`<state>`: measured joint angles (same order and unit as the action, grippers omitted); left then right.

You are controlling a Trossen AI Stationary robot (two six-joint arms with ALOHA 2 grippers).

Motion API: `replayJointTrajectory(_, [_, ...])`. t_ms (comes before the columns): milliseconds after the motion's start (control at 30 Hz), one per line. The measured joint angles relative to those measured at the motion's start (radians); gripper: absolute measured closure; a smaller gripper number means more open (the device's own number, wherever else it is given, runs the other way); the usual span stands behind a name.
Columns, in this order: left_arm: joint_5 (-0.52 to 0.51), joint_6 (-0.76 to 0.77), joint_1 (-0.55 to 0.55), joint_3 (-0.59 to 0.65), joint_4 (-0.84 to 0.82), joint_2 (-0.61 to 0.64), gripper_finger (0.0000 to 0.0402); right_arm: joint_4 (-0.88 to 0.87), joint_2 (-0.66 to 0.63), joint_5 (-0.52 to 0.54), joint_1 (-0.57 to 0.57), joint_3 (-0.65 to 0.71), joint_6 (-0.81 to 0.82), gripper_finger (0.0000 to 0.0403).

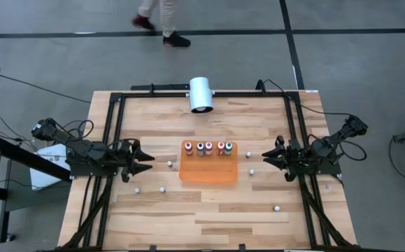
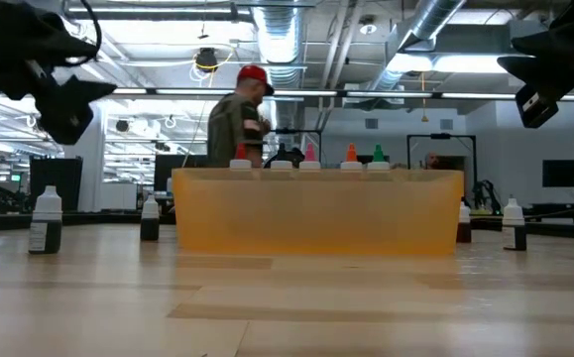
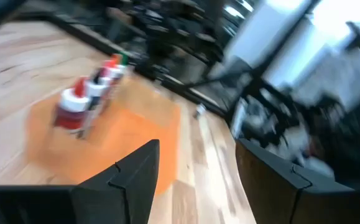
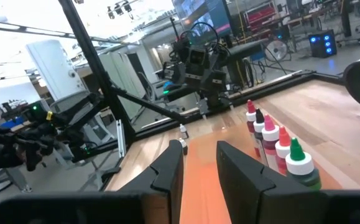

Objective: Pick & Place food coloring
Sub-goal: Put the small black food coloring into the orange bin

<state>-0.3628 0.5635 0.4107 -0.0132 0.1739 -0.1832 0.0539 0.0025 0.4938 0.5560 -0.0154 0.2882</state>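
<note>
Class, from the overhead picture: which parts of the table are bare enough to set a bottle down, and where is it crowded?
Free: the front half of the orange bin, below the row of food coloring bottles; also the wood between the bin and the white cylinder. Crowded: the bin's back edge, the scattered small bottles around the bin, and the sides by the left gripper and right gripper.

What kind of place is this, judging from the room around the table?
Probably a robotics lab or workshop in an industrial hall: bare ceiling ducts run overhead, a black frame borders the wooden table, and monitors and equipment racks stand behind.
</note>
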Motion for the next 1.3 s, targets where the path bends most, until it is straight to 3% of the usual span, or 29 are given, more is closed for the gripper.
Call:
replayJointTrajectory(133, [-0.086, 0.136, 0.000, 0.000, -0.017, 0.000, 0.0198, 0.000, 0.000, 0.000, 0.000, 0.000, 0.000, 0.0316])
replayJointTrajectory(600, [-0.052, 0.271, 0.000, -0.194, -0.421, -0.040, 0.0198, 0.000, 0.000, 0.001, 0.000, 0.000, -0.009, 0.0316])
replayJointTrajectory(967, [-0.023, 0.393, 0.000, -0.352, -0.576, -0.335, 0.0198, 0.000, 0.000, 0.002, 0.000, 0.001, -0.011, 0.0316])
replayJointTrajectory(1300, [0.058, 0.450, -0.063, -0.466, -0.584, -0.603, 0.0198, -0.001, 0.000, 0.002, 0.000, 0.001, -0.011, 0.0316])
